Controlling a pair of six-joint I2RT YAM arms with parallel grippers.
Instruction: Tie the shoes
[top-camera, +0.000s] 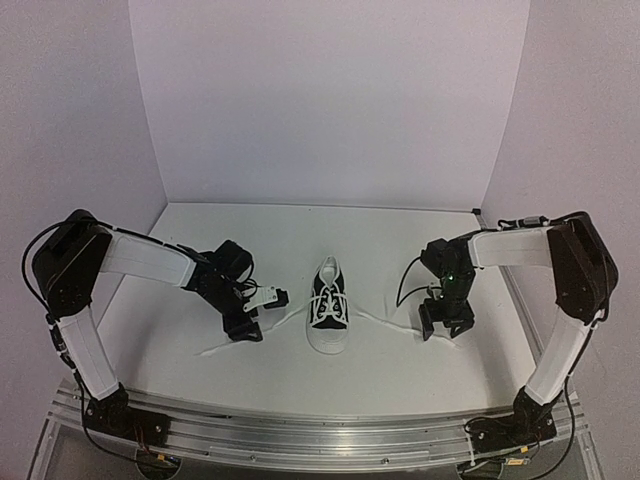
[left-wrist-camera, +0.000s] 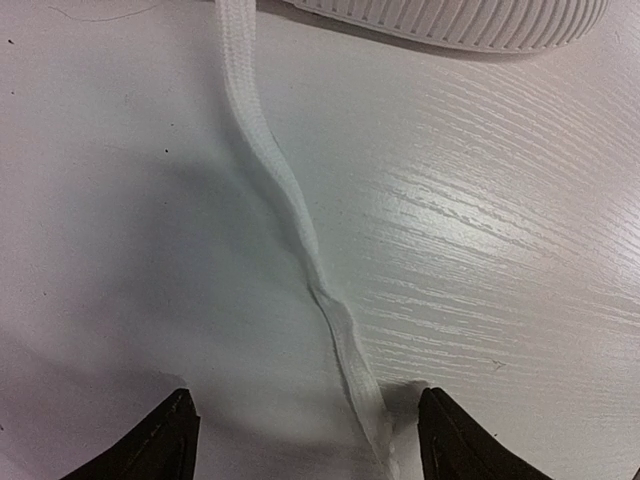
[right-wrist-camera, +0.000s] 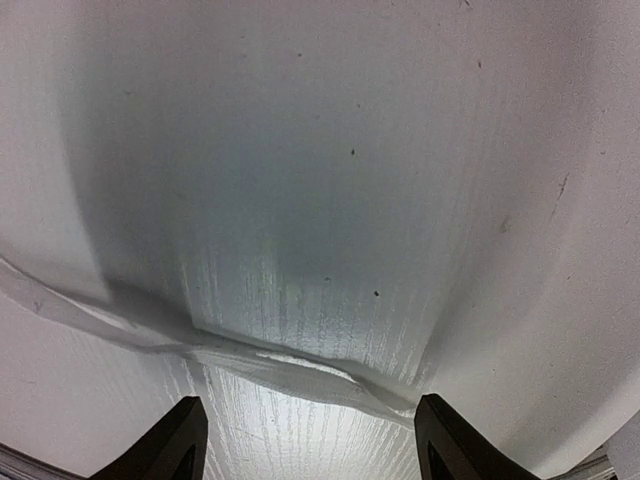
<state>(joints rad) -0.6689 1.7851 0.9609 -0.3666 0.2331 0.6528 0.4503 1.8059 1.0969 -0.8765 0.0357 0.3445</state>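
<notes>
A small black sneaker (top-camera: 329, 305) with a white toe cap and white laces lies in the middle of the white table, toe toward me. Its left lace (top-camera: 262, 328) trails left under my left gripper (top-camera: 243, 330); in the left wrist view the lace (left-wrist-camera: 290, 215) runs from the ribbed sole (left-wrist-camera: 470, 22) down between the open fingers (left-wrist-camera: 165, 445). Its right lace (top-camera: 392, 322) trails right to my right gripper (top-camera: 438, 330); in the right wrist view the lace (right-wrist-camera: 280, 365) lies flat across, just above the open fingers (right-wrist-camera: 455, 440). Both grippers hover low, empty.
White walls enclose the table on the back and both sides. A metal rail (top-camera: 320, 425) runs along the near edge with the arm bases. A small dark object (top-camera: 476, 211) sits at the back right corner.
</notes>
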